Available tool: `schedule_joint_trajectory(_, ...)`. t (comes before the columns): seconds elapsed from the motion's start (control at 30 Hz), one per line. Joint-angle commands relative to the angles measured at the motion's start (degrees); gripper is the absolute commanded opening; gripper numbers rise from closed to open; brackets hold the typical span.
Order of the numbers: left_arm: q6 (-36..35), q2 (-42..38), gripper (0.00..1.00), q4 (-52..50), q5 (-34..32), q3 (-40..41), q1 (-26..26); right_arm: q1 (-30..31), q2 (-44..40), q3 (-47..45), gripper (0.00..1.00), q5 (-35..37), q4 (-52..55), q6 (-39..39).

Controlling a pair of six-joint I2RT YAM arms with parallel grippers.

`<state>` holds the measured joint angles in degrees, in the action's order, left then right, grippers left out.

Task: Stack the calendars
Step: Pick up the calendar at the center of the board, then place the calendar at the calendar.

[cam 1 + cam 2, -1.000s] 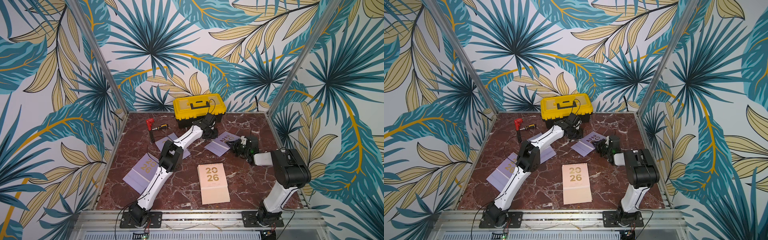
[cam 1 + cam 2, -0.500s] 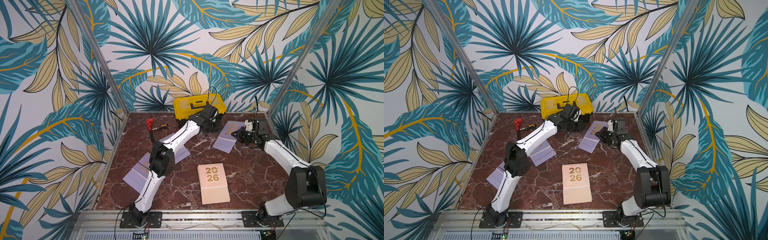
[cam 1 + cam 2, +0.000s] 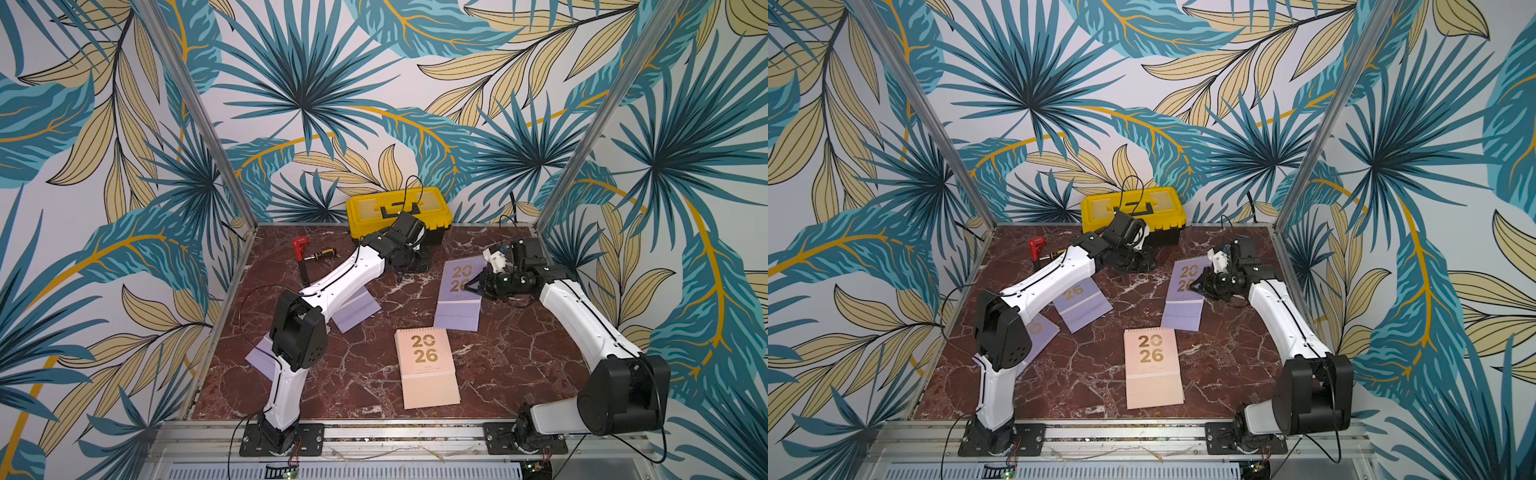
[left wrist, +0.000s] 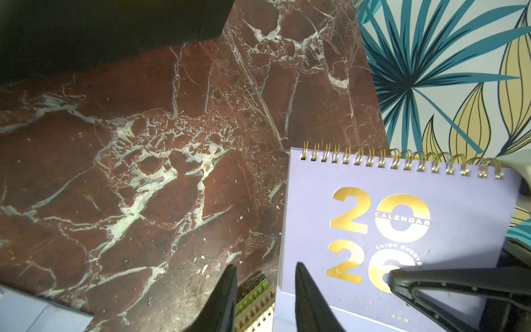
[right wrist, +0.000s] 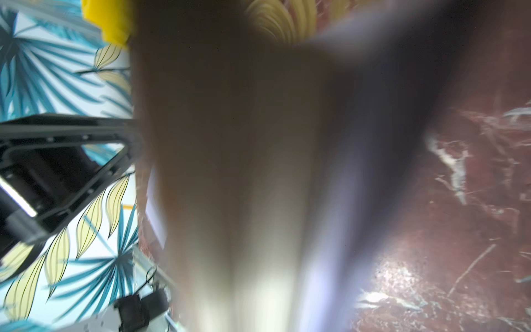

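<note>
My right gripper is shut on the right edge of a lavender calendar at the back right; its cover is raised and its lower flap hangs toward the tabletop. In the left wrist view that calendar shows its gold "2026". My left gripper stands open just beside it. A peach-pink calendar lies flat at front centre. Two more lavender calendars lie partly under my left arm. The right wrist view is filled by blurred covers.
A yellow-and-black toolbox stands against the back wall, right behind my left gripper. A red tool and a screwdriver lie at the back left. Metal posts and patterned walls close in the marble table.
My left gripper has opened beside the lavender calendar. The right arm has stretched out and lifted that calendar at the back right.
</note>
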<state>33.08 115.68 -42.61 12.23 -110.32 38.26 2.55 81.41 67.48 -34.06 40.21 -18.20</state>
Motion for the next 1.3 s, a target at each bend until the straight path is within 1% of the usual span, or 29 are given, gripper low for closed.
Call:
schedule_joint_trajectory(0.0, 0.99, -5.06, 0.35, 2.8, -0.46, 4.83, 0.24, -0.17, -2.4, -1.31, 0.0, -7.77, 3.52, 5.23)
schedule_joint_trajectory(0.13, 2.28, -9.92, 0.35, 5.42, -0.26, 11.8, 0.39, -0.17, -4.5, -4.43, 0.0, -11.42, 4.0, 6.29)
schedule_joint_trajectory(0.2, 3.15, -12.46, 0.35, 7.01, 0.14, 15.38, 0.38, -0.01, -5.35, -6.97, 0.0, -14.53, 3.55, 6.42)
schedule_joint_trajectory(0.3, 4.45, -16.02, 0.36, 8.87, 0.71, 20.48, 0.41, 0.89, -7.34, -10.97, 0.0, -18.74, 1.33, 5.3)
schedule_joint_trajectory(0.37, 5.23, -17.96, 0.36, 9.67, 1.12, 23.1, 0.37, 1.72, -9.0, -13.48, 0.0, -19.84, 0.35, 4.84)
schedule_joint_trajectory(0.47, 5.98, -20.44, 0.36, 10.98, 1.64, 26.65, 0.39, 3.35, -11.78, -18.64, 0.0, -22.79, -4.74, 1.97)
schedule_joint_trajectory(0.63, 6.29, -23.8, 0.36, 11.57, 2.01, 31.66, 0.45, 6.33, -14.26, -24.78, 0.0, -22.82, -11.6, -2.93)
schedule_joint_trajectory(0.77, 7.45, -26.56, 0.36, 12.63, 2.06, 36.22, 0.41, 9.06, -14.09, -28.44, 0.0, -22.81, -14.25, -4.07)
schedule_joint_trajectory(0.9, 8.39, -28.8, 0.36, 13.37, 1.85, 39.76, 0.43, 10.68, -13.73, -29.16, 0.0, -21.65, -13.11, -3.44)
schedule_joint_trajectory(1.07, 9.26, -30.03, 0.36, 13.96, 1.89, 42.86, 0.78, 11.36, -12.88, -29.25, 0.0, -22.38, -13.94, -3.67)
schedule_joint_trajectory(1.27, 10.38, -30.95, 0.36, 14.77, 1.36, 45.82, 1.63, 13.3, -10.07, -30.47, 0.0, -22.87, -18.88, -5.34)
